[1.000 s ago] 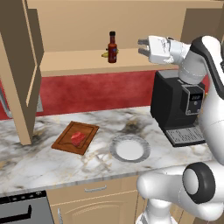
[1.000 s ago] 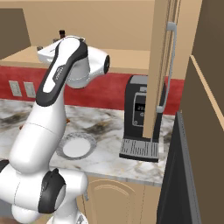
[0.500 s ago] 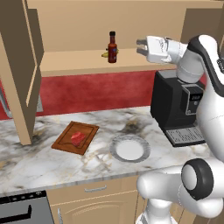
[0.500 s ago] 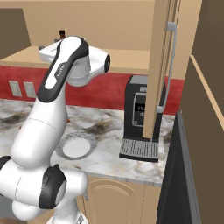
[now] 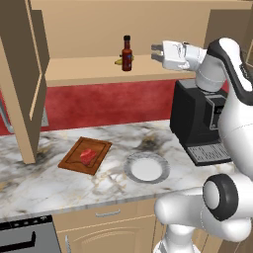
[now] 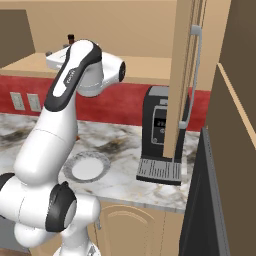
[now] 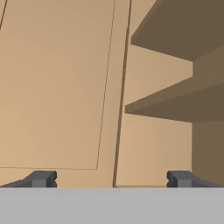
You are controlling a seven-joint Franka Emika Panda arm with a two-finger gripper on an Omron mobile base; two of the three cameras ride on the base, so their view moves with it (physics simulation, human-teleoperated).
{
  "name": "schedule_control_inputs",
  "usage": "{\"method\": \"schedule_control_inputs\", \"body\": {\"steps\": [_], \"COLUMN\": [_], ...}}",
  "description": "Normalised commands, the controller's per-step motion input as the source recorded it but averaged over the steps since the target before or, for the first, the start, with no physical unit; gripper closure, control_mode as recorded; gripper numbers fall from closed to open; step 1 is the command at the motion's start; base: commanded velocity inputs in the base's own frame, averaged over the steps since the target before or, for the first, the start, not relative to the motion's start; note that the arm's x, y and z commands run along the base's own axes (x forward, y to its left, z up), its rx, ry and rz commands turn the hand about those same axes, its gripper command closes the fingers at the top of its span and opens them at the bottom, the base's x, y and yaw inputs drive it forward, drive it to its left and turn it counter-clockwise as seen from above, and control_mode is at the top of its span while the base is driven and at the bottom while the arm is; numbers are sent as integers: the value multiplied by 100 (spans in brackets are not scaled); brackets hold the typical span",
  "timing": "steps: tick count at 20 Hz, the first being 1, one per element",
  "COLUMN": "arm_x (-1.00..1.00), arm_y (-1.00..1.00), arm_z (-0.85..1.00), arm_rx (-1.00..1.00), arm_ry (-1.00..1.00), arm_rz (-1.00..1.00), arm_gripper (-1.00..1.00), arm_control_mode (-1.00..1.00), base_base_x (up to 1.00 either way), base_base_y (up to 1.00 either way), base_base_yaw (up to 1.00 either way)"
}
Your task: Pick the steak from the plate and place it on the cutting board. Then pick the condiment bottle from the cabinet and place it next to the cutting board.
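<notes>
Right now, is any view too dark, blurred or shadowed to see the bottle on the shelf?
Left base view: evenly lit and sharp, condiment bottle stands clear on the cabinet shelf. Right base view: the arm covers it except its cap. Hand view: soft, flat tan panels, fingers apart.

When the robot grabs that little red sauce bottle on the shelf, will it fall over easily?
Probably yes. The condiment bottle is tall and slim on a narrow base, so a sideways nudge could tip it. It looks rigid, perhaps glassy and slippery, so the fingers, now spread wide, should close around its wider body, not the thin neck.
</notes>
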Motion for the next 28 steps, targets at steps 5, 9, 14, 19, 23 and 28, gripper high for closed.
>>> {"method": "schedule_control_inputs", "body": {"steps": [5,9,14,19,23,28], "arm_x": [16,15,13,10,9,7], "arm_y": [0,3,4,5,5,5], "arm_z": [0,0,0,0,0,-1], "arm_rx": [0,0,0,0,0,0], "arm_ry": [1,1,1,1,1,1], "arm_rz": [-1,-1,0,0,0,0], "arm_gripper": [-100,-100,-100,-100,-100,-100], "arm_control_mode": [-100,-100,-100,-100,-100,-100], "base_base_x": [0,0,0,0,0,0], "base_base_y": [0,0,0,0,0,0], "base_base_yaw": [0,0,0,0,0,0]}}
